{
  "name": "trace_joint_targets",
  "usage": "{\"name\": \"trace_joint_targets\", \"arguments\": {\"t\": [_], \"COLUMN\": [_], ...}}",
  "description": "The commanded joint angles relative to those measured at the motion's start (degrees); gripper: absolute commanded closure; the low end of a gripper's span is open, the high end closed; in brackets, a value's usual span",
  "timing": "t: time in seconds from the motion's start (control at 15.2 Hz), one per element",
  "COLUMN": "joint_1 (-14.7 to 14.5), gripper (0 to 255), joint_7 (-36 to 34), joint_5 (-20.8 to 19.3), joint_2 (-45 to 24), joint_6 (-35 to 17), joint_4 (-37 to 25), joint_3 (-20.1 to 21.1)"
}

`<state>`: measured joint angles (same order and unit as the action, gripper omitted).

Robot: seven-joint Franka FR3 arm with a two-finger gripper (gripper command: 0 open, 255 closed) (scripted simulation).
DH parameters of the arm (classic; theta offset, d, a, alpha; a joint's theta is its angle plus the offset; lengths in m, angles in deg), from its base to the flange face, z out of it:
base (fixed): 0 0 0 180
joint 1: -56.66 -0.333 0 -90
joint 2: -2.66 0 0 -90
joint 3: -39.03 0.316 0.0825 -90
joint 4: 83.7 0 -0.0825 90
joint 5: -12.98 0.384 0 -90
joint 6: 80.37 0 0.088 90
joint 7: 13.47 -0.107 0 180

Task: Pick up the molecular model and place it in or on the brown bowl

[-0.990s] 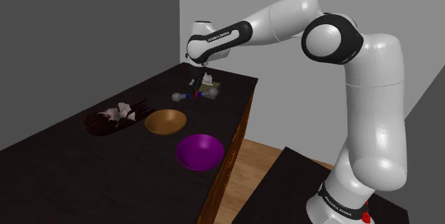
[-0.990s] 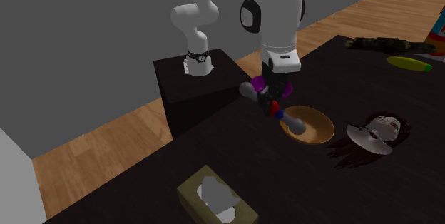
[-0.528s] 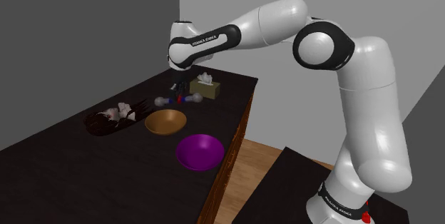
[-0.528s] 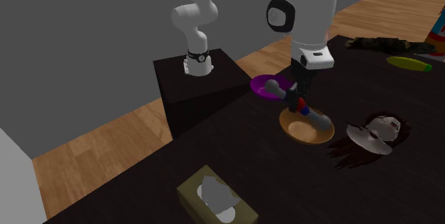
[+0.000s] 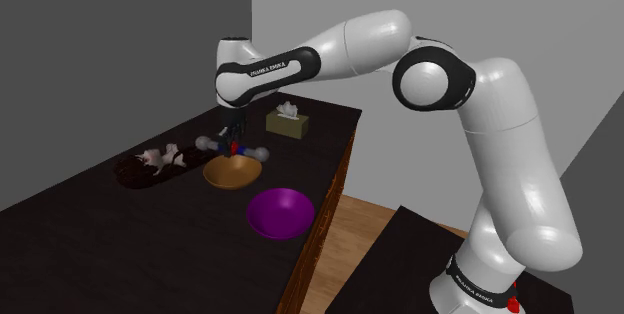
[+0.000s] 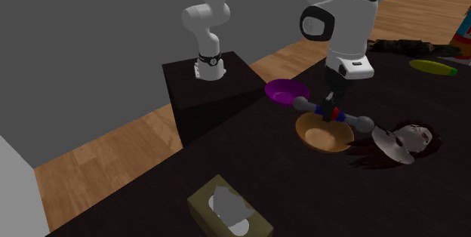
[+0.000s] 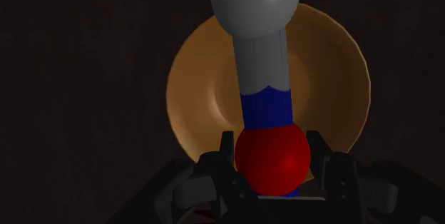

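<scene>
Clasped the model point(image 6: 333, 113) by its red middle ball, with the gripper point(image 7: 272, 151) clenched on it and one finger pressed to each side. Held it about level, with a blue collar next to the red ball and a grey rod ending in a grey ball at each end. Hung it directly over the bowl point(image 5: 232, 171), above the rim and seemingly not touching it. Looked, in the wrist view, straight down past one grey rod and ball into the bowl's brown hollow. Shared the dark table point(image 5: 100, 232) with a purple bowl point(image 5: 279, 212) just beside the bowl, a pale head point(image 6: 400, 141) with dark hair on its other side, and a tissue box point(image 5: 286, 122) farther off.
</scene>
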<state>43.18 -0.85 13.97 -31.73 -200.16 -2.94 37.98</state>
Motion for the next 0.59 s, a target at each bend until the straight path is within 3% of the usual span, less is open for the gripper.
{"name": "trace_joint_targets", "arguments": {"t": [0.0,0.53], "joint_1": [-0.02,-0.01], "gripper": [255,255], "joint_7": [0.02,0.07], "joint_5": [0.02,0.08], "joint_2": [-0.43,-2.69], "joint_6": [-1.36,-5.58], "joint_4": [0.89,2.85], "joint_3": [0.03,0.06]}}
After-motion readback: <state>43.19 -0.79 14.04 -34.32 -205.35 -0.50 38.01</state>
